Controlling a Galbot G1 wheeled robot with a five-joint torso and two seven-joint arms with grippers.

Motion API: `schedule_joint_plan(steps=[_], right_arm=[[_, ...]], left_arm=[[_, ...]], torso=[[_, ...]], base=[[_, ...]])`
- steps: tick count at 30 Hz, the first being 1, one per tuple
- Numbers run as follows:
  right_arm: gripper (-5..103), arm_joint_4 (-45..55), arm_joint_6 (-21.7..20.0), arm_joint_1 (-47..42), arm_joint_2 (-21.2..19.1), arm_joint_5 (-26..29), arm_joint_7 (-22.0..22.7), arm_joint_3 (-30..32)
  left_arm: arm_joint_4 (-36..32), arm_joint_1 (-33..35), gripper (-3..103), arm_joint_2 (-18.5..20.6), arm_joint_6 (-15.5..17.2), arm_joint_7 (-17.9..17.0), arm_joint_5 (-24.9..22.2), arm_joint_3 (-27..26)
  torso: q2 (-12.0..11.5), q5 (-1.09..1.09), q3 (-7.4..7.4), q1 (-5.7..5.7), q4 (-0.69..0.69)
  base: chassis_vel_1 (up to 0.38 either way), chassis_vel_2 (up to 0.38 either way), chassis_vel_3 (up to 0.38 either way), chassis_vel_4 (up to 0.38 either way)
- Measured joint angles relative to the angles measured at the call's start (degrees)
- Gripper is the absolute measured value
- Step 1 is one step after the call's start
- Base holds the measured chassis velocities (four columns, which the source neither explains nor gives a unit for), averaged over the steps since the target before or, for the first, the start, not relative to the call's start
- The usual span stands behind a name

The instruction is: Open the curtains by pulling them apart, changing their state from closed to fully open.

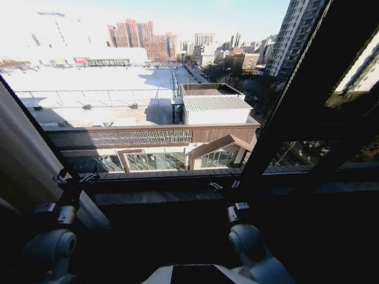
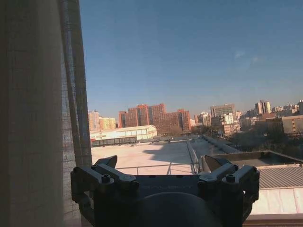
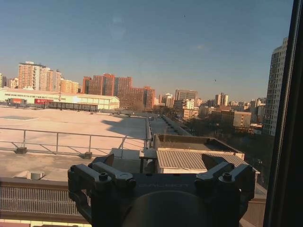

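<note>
Window uncovered, curtain gathered at the left side.
The sheer white curtain (image 1: pixel 23 160) hangs bunched beside the black window frame (image 1: pixel 296 106); the left claw (image 1: pixel 76 176) is wide and empty just beside it, the right claw (image 1: pixel 224 184) wide and empty before the glass.

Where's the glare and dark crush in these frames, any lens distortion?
Head view: rooftop and sky blown out at upper left, sill and both arms in deep shadow, black window frame leans from wide-angle distortion. Left wrist view: curtain dim and in shade, left gripper a dark silhouette. Right wrist view: even sunlight, long shadows, right gripper dark.
</note>
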Motion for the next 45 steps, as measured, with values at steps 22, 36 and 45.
schedule_joint_plan(steps=[22, 36, 45], right_arm=[[100, 1.53, -4.69, -0.69, -1.43, 3.45, 0.94, 6.70], [100, 0.89, -6.48, 0.11, -1.95, 4.49, 0.90, 8.62], [100, 0.42, -6.48, -0.05, -1.95, 4.67, 0.87, 9.14]], left_arm=[[3.61, 0.21, 100, -0.33, -1.93, 4.49, -1.61, -0.05], [3.67, -0.25, 100, -0.65, -1.48, 4.29, -0.88, 0.43], [4.08, -0.15, 100, -0.89, -1.69, 4.47, -0.07, 0.62]], torso=[[0.00, 0.01, 0.00, 0.00, -0.01], [0.00, 0.02, 0.01, 0.00, 0.00], [0.00, -0.01, 0.00, 0.00, 0.00]], base=[[-0.192, -0.191, 0.199, 0.197], [-0.359, -0.360, 0.358, 0.358], [-0.358, -0.352, 0.345, 0.343]])
